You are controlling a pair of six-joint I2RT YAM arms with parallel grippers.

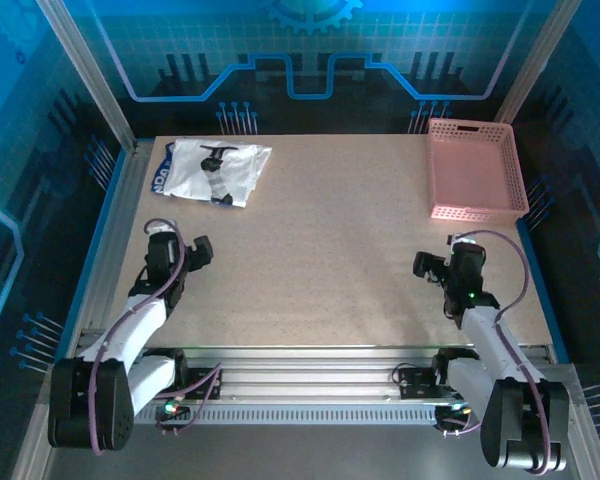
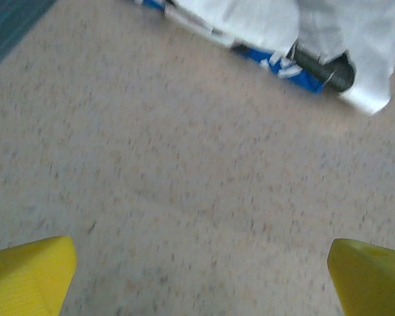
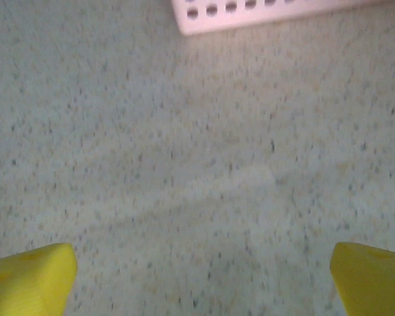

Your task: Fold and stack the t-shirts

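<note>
A folded white t-shirt (image 1: 220,168) with a dark mark lies at the table's far left, on top of a royal-blue shirt (image 1: 161,172) whose lettered edge peeks out at its left side. In the left wrist view the white t-shirt (image 2: 355,33) crosses the top, with a strip of the blue shirt (image 2: 296,71) under it. My left gripper (image 1: 202,249) hovers open over bare table, well short of the stack; its yellow fingertips (image 2: 33,273) are wide apart. My right gripper (image 1: 427,266) is open over bare table too, with its fingertips (image 3: 33,276) spread and nothing between them.
A pink plastic lattice basket (image 1: 474,168) stands at the far right; its near rim (image 3: 263,13) shows at the top of the right wrist view. The speckled tabletop (image 1: 320,240) stretches between the two arms. Metal frame rails border the table.
</note>
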